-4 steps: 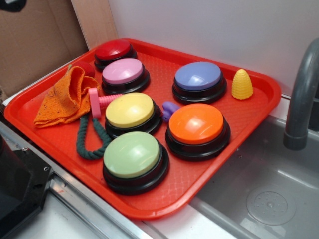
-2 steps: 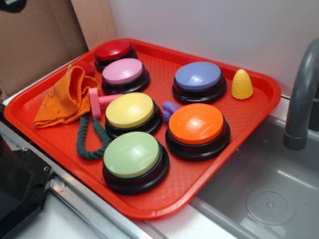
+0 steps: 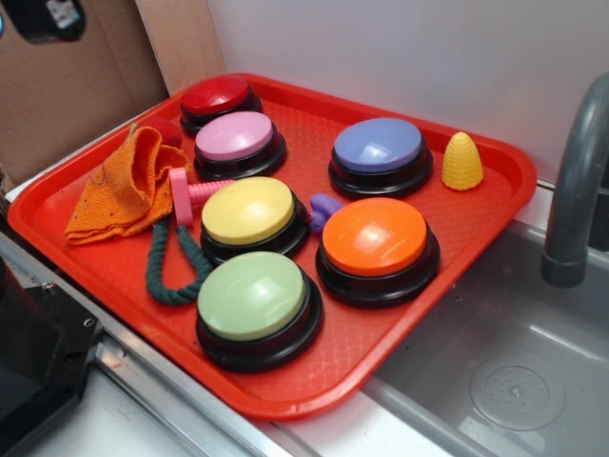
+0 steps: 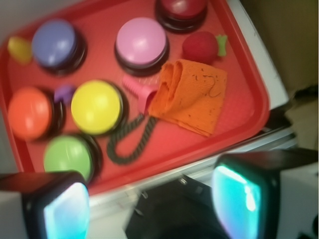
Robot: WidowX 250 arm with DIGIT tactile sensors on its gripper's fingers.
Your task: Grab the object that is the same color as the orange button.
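The orange knitted cloth [image 3: 124, 188] lies crumpled at the left of the red tray [image 3: 400, 338]; in the wrist view the cloth [image 4: 192, 95] lies at the tray's right side. The orange button [image 3: 375, 238] on its black base stands at the tray's front right, and shows at the left in the wrist view [image 4: 27, 112]. My gripper [image 3: 43, 19] is a dark shape at the top left corner, high above the tray's left side. In the wrist view my gripper [image 4: 152, 204] is open and empty, well short of the cloth.
Red [image 3: 217, 96], pink [image 3: 235, 136], blue [image 3: 378, 145], yellow [image 3: 248, 210] and green [image 3: 252, 295] buttons fill the tray. A yellow ridged cone [image 3: 461, 160], a pink toy with green rope [image 3: 176, 262], a small purple piece and a red ball also lie there. A sink and faucet [image 3: 576, 181] are at the right.
My gripper has come further into view at the top left corner. Nothing on the tray has moved.
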